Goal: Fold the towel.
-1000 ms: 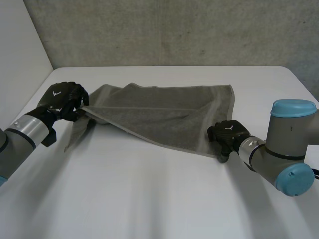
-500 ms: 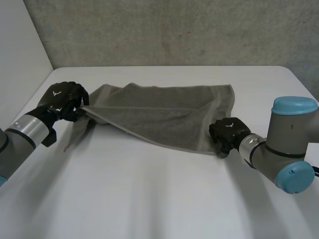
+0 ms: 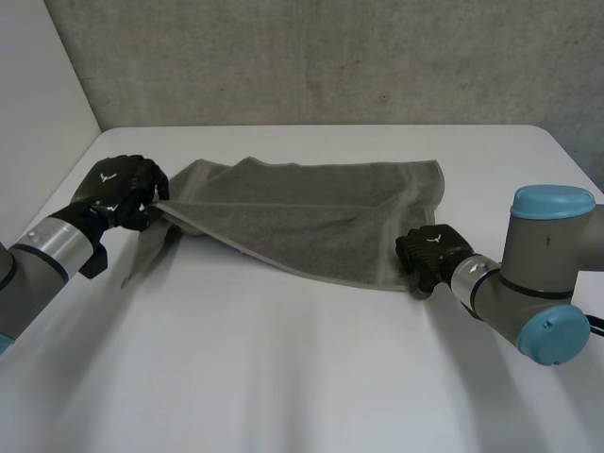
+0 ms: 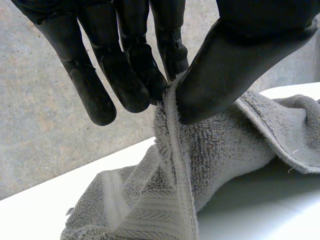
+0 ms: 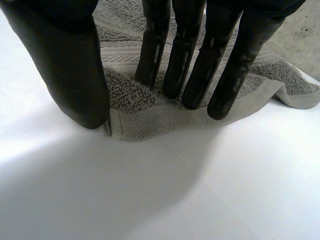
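A grey towel point(image 3: 302, 212) lies spread across the white table point(image 3: 283, 377), its left end lifted and its front edge running slantwise. My left hand point(image 3: 118, 189) holds that left end up, with the hem of the towel point(image 4: 175, 190) pinched between the thumb point(image 4: 235, 55) and the fingers. My right hand point(image 3: 429, 255) is at the towel's near right corner. Its straight fingers point(image 5: 192, 55) rest on top of the towel point(image 5: 145, 120) and its thumb point(image 5: 70, 65) touches the table right at the corner's edge.
A grey wall point(image 3: 330, 57) rises behind the table's far edge. Bare table spreads in front of the towel and between my two arms. My right arm's blue-capped elbow point(image 3: 552, 283) stands near the table's right side.
My right hand has crept slightly onto the towel's near right corner, and the fingers and thumb have drawn somewhat closer. The left hand and its lifted end have not moved.
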### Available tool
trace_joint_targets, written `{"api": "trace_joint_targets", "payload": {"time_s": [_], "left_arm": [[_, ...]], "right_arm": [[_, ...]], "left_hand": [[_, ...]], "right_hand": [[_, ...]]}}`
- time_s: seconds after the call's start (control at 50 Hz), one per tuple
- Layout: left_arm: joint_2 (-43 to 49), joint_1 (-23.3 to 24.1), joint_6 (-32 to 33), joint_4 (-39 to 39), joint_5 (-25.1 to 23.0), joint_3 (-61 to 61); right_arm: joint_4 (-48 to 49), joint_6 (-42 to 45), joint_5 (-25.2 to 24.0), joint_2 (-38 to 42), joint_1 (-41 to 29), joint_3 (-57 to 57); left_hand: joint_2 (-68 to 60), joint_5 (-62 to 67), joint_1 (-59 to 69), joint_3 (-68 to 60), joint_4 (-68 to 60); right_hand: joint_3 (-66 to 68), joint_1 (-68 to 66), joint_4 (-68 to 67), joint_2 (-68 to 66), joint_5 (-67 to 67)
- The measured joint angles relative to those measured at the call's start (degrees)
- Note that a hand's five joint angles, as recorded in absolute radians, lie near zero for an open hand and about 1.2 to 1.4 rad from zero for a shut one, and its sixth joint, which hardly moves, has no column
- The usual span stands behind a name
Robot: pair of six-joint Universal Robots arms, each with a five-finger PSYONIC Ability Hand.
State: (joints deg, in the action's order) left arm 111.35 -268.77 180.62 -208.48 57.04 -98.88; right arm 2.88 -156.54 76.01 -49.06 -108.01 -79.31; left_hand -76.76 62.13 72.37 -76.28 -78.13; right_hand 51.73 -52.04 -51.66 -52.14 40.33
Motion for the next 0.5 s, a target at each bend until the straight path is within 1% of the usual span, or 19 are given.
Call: {"api": "trace_joint_targets", "payload": {"time_s": [0.06, 0.08, 0.1, 0.14, 0.16, 0.22, 0.5], "left_arm": [[0.0, 0.0, 0.0, 0.0, 0.0, 0.0], [0.0, 0.0, 0.0, 0.0, 0.0, 0.0], [0.0, 0.0, 0.0, 0.0, 0.0, 0.0], [0.0, 0.0, 0.0, 0.0, 0.0, 0.0], [0.0, 0.0, 0.0, 0.0, 0.0, 0.0], [0.0, 0.0, 0.0, 0.0, 0.0, 0.0], [0.0, 0.1, -0.1, 0.0, 0.0, 0.0]], "right_arm": [[0.0, 0.0, 0.0, 0.1, 0.0, 0.1], [0.0, -0.1, 0.0, 0.2, 0.0, 0.2], [0.0, -0.1, 0.0, 0.2, 0.0, 0.2], [-0.1, -0.1, 0.0, 0.2, 0.0, 0.3], [-0.1, -0.2, 0.0, 0.2, 0.0, 0.3], [-0.1, -0.3, -0.1, 0.0, 0.2, 0.3], [-0.4, -1.1, 0.1, -2.5, 0.7, 0.3]], "left_hand": [[0.0, 0.0, 0.0, 0.0, 0.0], [0.0, 0.0, 0.0, 0.0, 0.0], [0.0, 0.0, 0.0, 0.0, 0.0], [0.0, 0.0, 0.0, 0.0, 0.0], [0.0, 0.0, 0.0, 0.0, 0.0], [0.0, 0.0, 0.0, 0.0, 0.0], [0.0, 0.0, 0.0, 0.0, 0.0]], "right_hand": [[6.3, -6.8, -6.5, -6.4, 5.4], [10.9, -12.1, -11.3, -11.1, 9.8], [13.0, -13.7, -13.5, -13.3, 12.7], [21.1, -21.3, -21.5, -20.2, 22.9], [22.2, -21.8, -22.6, -20.6, 24.1], [23.6, -22.3, -24.4, -21.1, 25.1], [24.2, -22.3, -24.5, -21.1, 25.1]]}}
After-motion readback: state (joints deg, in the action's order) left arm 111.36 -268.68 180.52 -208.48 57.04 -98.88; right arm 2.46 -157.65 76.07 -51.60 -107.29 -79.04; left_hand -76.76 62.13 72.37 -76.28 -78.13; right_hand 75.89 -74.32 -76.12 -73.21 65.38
